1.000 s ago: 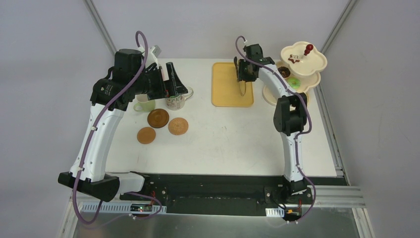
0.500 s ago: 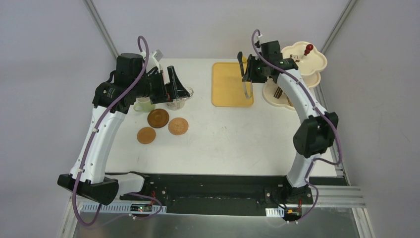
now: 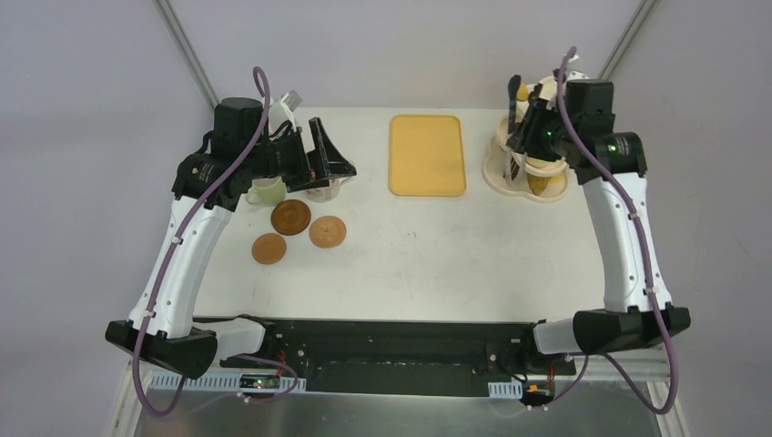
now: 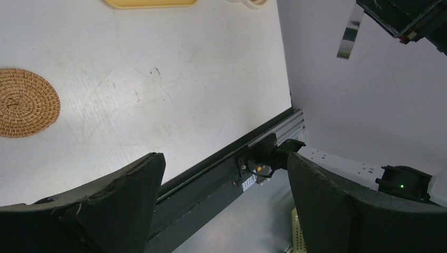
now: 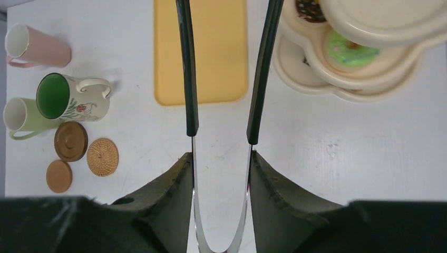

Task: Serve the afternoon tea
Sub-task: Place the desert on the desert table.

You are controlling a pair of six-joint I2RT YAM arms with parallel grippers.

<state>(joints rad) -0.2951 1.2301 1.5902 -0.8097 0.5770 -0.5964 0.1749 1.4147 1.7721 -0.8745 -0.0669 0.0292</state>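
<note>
Three round brown coasters (image 5: pixel 70 141) lie clustered on the white surface (image 3: pixel 410 264), left of centre and near your left arm; just beyond them stand the pale green mug (image 5: pixel 23 118) and the green-lined patterned mug (image 5: pixel 74 97), with the pink mug (image 5: pixel 37 48) farther back towards the far-left corner. Your left pincer (image 3: pixel 330 166) hangs above the patterned mug, jaws spread wide with nothing between them. The yellow rectangular tray (image 3: pixel 427 154) sits at the far middle; the cream three-tier stand (image 5: pixel 390 16) fills the far-right corner, with a green toy pastry (image 5: pixel 352 48) and a dark chocolate-coloured pastry (image 5: pixel 310 8) on its tiers. Your right pincer (image 5: pixel 220 158) is over that stand, part-closed on the black tongs (image 5: pixel 187 68), gripping them around their middle. Plain grey walls (image 3: pixel 382 45) and slanting aluminium posts (image 3: pixel 187 45) enclose the surface; a black strip (image 3: pixel 391 337) runs along its near edge.
</note>
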